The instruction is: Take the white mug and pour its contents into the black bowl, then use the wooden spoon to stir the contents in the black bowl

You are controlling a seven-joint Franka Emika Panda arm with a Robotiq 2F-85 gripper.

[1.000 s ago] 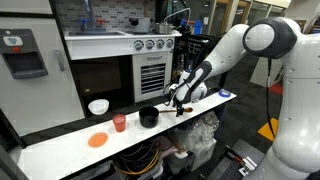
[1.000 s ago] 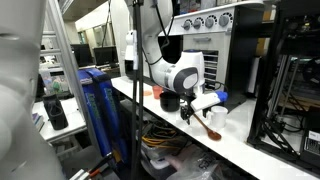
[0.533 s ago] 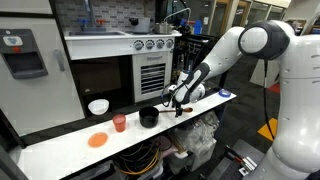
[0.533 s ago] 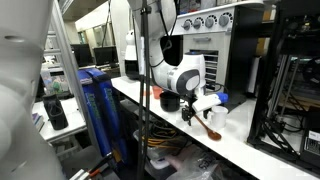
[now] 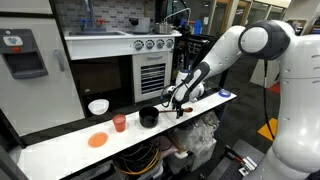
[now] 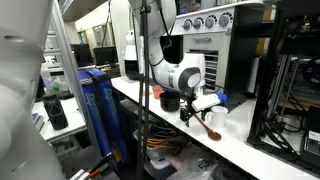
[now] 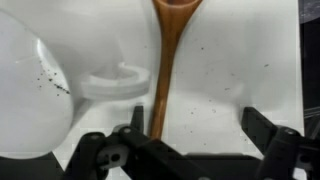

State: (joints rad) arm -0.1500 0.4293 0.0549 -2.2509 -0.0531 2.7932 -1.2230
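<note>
The gripper (image 7: 195,140) hangs empty with its jaws wide apart over the spoon (image 7: 163,70), whose handle lies flat between them, nearer one finger. The mug (image 6: 216,119) stands on the counter (image 5: 60,145) just beside the spoon, near the back edge, so the pour looks finished or skipped. What the black bowl (image 5: 148,117) holds cannot be seen. Grasping the spoon and stirring seem to remain. The bowl sits mid-counter, near the gripper. Further along toward the far end stand a red cup (image 5: 119,123), an orange disc (image 5: 97,141) and a white bowl (image 5: 98,106). The long white counter fronts a play kitchen (image 5: 150,60) in a cluttered lab.
</note>
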